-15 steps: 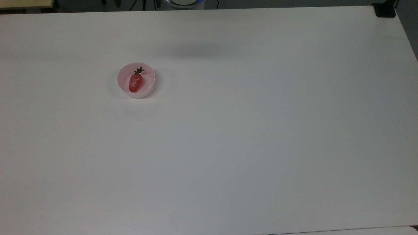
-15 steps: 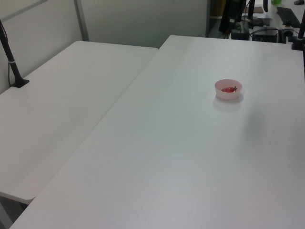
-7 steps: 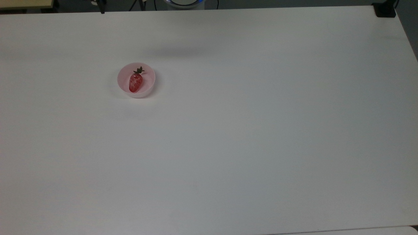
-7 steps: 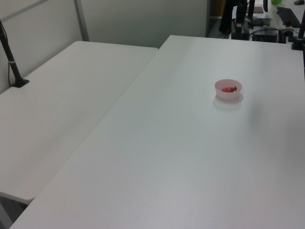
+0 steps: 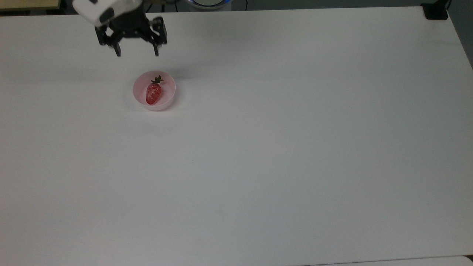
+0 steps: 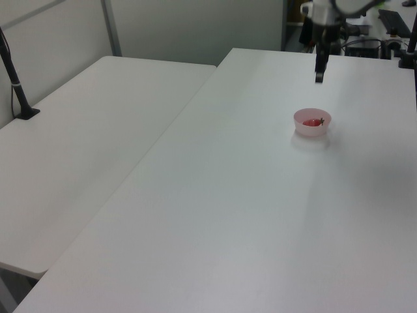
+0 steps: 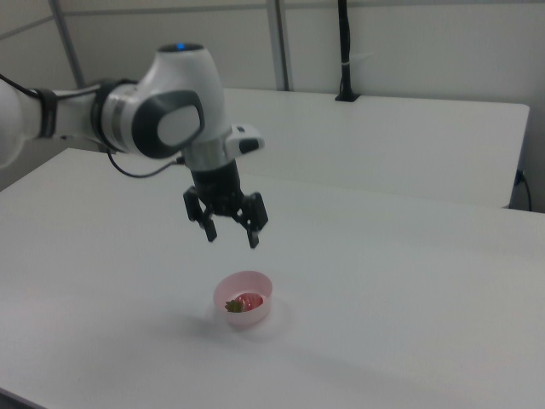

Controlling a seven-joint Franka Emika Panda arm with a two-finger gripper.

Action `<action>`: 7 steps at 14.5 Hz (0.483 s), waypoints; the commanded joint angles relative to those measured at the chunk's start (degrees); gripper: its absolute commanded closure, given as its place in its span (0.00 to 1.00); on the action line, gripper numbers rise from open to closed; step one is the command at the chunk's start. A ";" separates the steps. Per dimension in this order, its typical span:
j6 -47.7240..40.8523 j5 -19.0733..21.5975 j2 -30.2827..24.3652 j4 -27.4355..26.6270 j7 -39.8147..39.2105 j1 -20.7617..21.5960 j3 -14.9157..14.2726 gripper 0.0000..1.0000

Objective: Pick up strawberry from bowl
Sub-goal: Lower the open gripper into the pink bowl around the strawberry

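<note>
- Since half a second ago, the gripper [image 5: 136, 54] has swung into the top view from the table's far edge; before that the bowl sat alone, with a soft shadow drifting toward it.
- Unmoved through all of this, the strawberry [image 5: 153, 92] lies on its side inside the bowl [image 5: 170, 89], below the fingertips and ahead of them, its dark green leafy top pointing back toward the gripper.
- Spread wide apart, the two black fingers [image 7: 253, 239] point downward and hold nothing.
- In the right view the gripper [image 7: 232, 238] hangs well above the pink bowl [image 7: 255, 283], a little off to one side rather than straight over the fruit [image 7: 245, 302].
- From the left view the gripper [image 6: 318, 76] sits beyond the bowl [image 6: 301, 122], with clear air between them.
- My reading: the approach has just begun, and nothing of the pick itself is done yet.
- What remains, I judge, is a short advance to centre over the strawberry [image 6: 313, 122], then a descent into the bowl.
- The white table [image 5: 281, 147] around the bowl offers plenty of room for that descent.
- One likely risk: the light plastic bowl could slide or tip if a finger catches its rim.
</note>
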 commanded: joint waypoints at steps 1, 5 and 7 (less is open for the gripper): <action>2.64 -1.14 4.40 -0.41 8.75 0.16 0.15 0.15; 2.81 -0.70 8.53 -0.49 21.95 -0.02 0.15 0.22; 2.90 -0.70 10.29 -0.41 22.50 0.16 0.15 0.24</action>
